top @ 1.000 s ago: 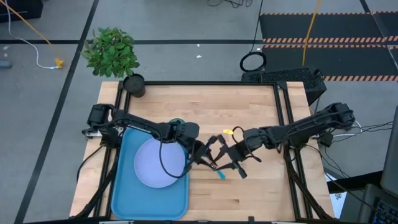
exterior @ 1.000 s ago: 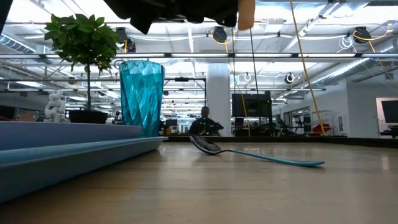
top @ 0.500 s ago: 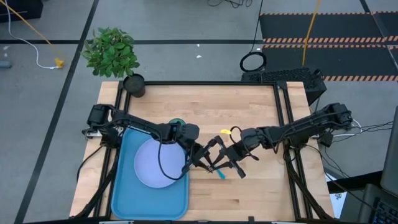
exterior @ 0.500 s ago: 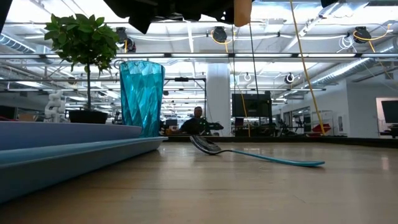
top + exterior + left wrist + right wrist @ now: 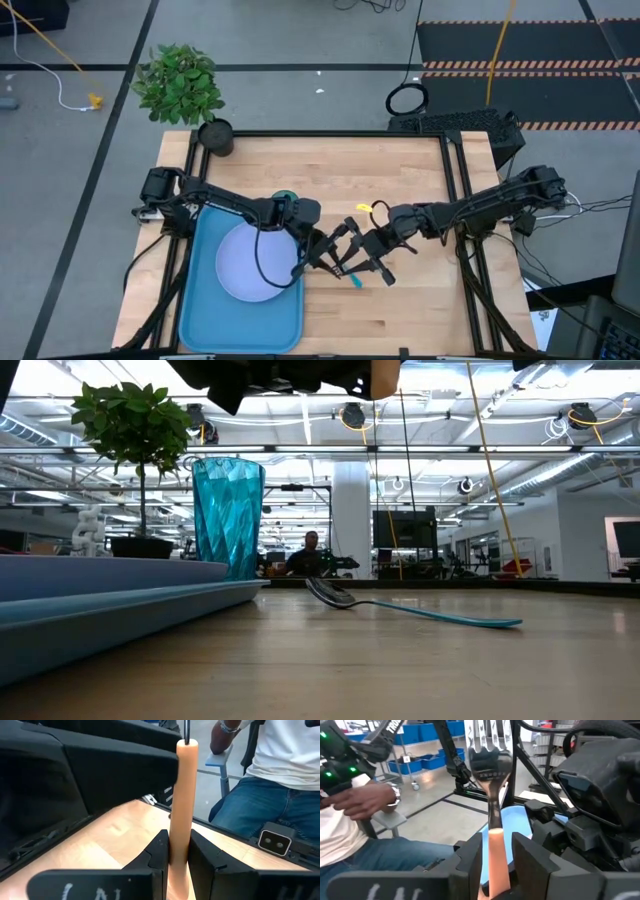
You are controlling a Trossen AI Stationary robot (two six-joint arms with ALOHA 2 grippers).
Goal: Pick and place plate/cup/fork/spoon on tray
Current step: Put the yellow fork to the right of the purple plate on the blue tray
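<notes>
Between my two grippers the fork (image 5: pixel 489 765) stands upright above the table's middle, silvery tines up. Its orange handle end (image 5: pixel 385 378) points down. My left gripper (image 5: pixel 326 258) is shut on the handle. My right gripper (image 5: pixel 354 254) faces it, and its fingers (image 5: pixel 524 862) stand on either side of the handle with narrow gaps, so it is open. The spoon (image 5: pixel 355 280) lies on the wood below them. The plate (image 5: pixel 245 262) lies in the blue tray (image 5: pixel 195 300). The teal cup (image 5: pixel 285 198) stands at the tray's far right corner. My left gripper pinches the fork's orange handle (image 5: pixel 179 847) between its two fingers (image 5: pixel 159 855). The fingers come in about level from the table's left and lie across the handle. The fork stands upright in the hold, tines up, lifted clear of the table.
A potted plant (image 5: pixel 180 85) stands at the table's far left corner. A seated person (image 5: pixel 280 780) shows beyond the table's edge. Bare wood lies on the table's right half and far side.
The fork's hanging handle end has drifted slightly sideways between the grippers. Both arms have stayed where they were.
</notes>
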